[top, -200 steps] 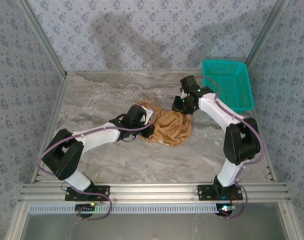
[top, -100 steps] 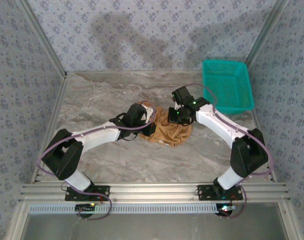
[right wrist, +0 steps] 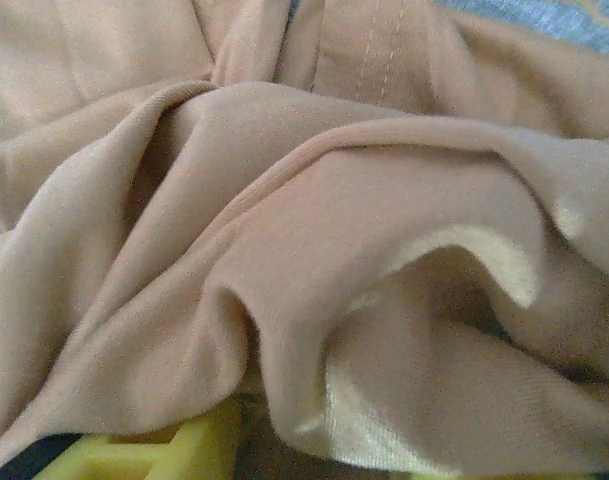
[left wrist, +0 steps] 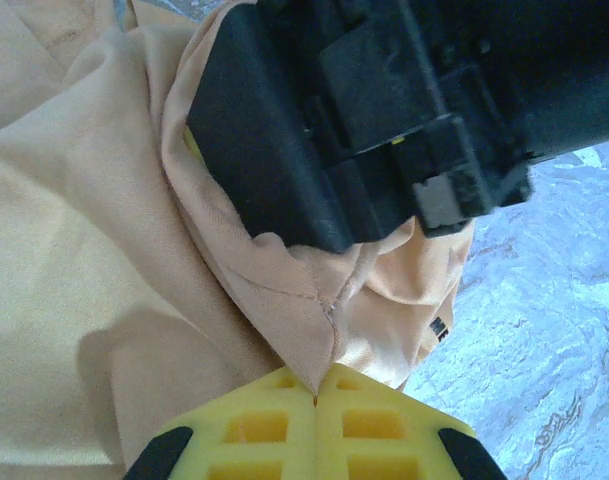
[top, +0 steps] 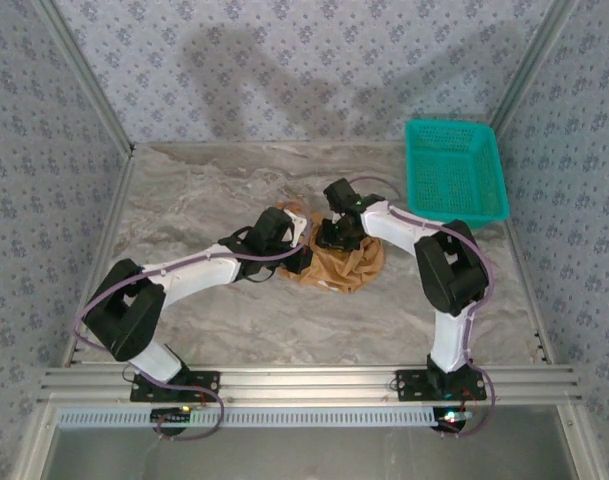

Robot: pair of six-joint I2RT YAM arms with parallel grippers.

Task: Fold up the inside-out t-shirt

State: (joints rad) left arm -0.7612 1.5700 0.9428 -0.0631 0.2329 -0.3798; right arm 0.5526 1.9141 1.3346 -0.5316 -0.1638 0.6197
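Marbled grey worktop (top: 184, 200) carries everything. The tan t-shirt (top: 349, 268) lies bunched in a heap near its middle, with nothing spread flat and no fold made. I would say the job is at its first step, which is getting hold of the cloth so it can be opened out.

The left arm (top: 199, 270) stretches low across the worktop from the near left corner. The right arm (top: 439, 265) doubles back sharply at the elbow and reaches inward over the heap. A teal basket (top: 454, 125) sits at the far right, well apart from the shirt.

The left pincer (left wrist: 314, 400) is clamped on a ridge of the t-shirt, its yellow pads pressed together with a seam nipped between them. The right pincer (top: 336, 238) is pushed down into the folds just beside it. Cloth drapes over its yellow finger, and I cannot tell whether it grips anything.

The next move, I think, calls for the right side to secure a firm hold, then for both arms to draw apart and lift so the shirt hangs open. A small dark print (left wrist: 439, 328) shows on one cloth edge.
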